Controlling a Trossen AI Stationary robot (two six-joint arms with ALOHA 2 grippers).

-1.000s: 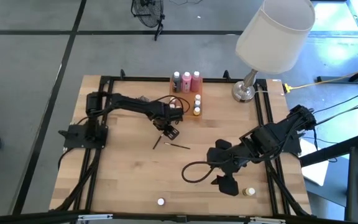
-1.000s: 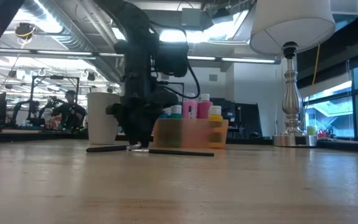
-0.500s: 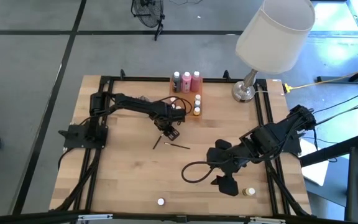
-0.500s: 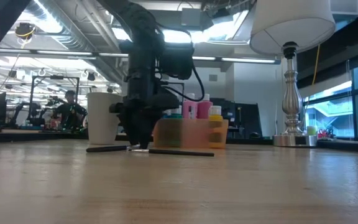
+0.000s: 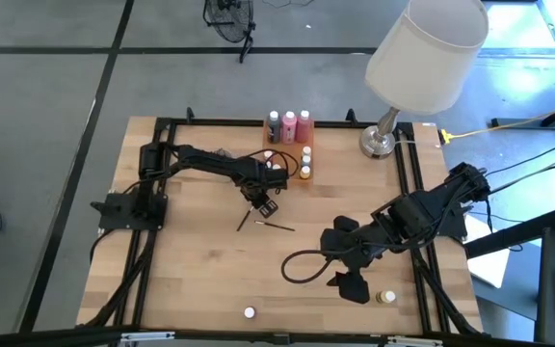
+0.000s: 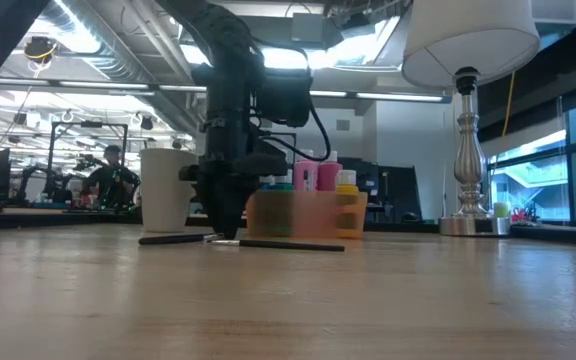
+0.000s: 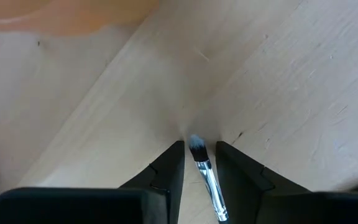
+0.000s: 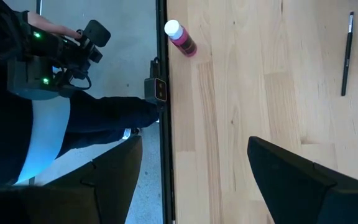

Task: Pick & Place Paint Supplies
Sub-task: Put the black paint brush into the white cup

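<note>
Wooden tabletop (image 5: 191, 280) is carrying everything I'm working with, and I'm using the translucent orange tray (image 5: 287, 159) at its far edge as my landmark. I'm holding the left gripper (image 5: 261, 200) just in front of that tray, tips down at the wood. In the left wrist view its two dark fingers (image 7: 169, 168) are standing one on each side of a paintbrush (image 7: 205, 177), and I'm seeing the bristle tip lying right between the jaws with a sliver of wood showing on both sides. The jaws are narrowed around it, not pressed onto it as far as I can tell. A second brush (image 5: 278, 227) is lying flat a little farther from the tray, toward me. Three squeeze bottles (image 5: 290, 125) are standing at the tray's back end, with small white-capped pots (image 5: 305, 164) in its front part. The right gripper (image 5: 352, 285) is waiting well away from the tray near the table's front right, its jaws spread wide and holding nothing. One yellow pot (image 5: 385, 298) is sitting just beside it, and a pink pot (image 5: 250, 312) is standing at the front edge.
</note>
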